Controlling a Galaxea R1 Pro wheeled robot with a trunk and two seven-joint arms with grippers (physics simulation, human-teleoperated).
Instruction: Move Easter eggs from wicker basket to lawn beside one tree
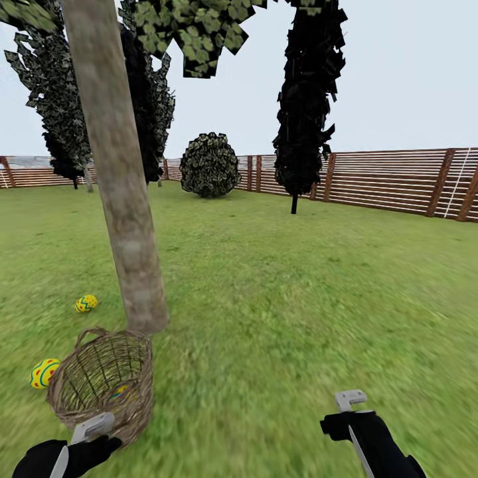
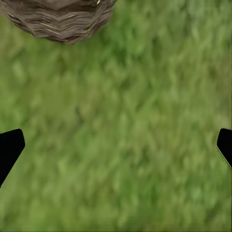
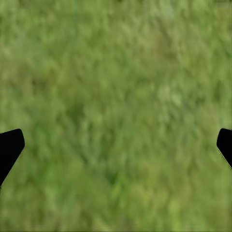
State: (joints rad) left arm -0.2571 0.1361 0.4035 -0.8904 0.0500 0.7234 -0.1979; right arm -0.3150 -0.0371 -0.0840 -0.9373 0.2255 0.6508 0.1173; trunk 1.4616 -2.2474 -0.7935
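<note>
- The left gripper (image 1: pixel 93 428) sits right at the near wall of the basket (image 1: pixel 103 385). In the left wrist view its dark fingers (image 2: pixel 9 150) stand wide apart with nothing but grass between them, and the basket's woven side (image 2: pixel 60 19) lies ahead of the tips.
- The right gripper (image 1: pixel 350 401) hangs over bare lawn (image 1: pixel 299 318), well apart from the basket on its far side from the eggs. In the right wrist view its fingers (image 3: pixel 9 150) are likewise spread wide and hold nothing.
- The basket leans, its mouth turned up and toward the camera. A patch of yellow, blue and red shows through the weave low inside, which I take to be the third egg (image 1: pixel 119 392); its long axis cannot be told.
- That egg lies just beyond and slightly above the left fingers, so the left arm is plainly the nearer; the reach would have to go in over the rim and down.
- One egg (image 1: pixel 44 372) lies on the grass just beside the basket, on the side away from the right gripper.
- Another egg (image 1: pixel 85 303) lies past the basket, near the foot of the tree (image 1: pixel 126 219), whose trunk meets the grass just behind the basket.
- Beyond the tree are a round bush (image 1: pixel 209 164), dark narrow trees and the slatted fence (image 1: pixel 385 179).
- No brand, label or writing can be read anywhere.
</note>
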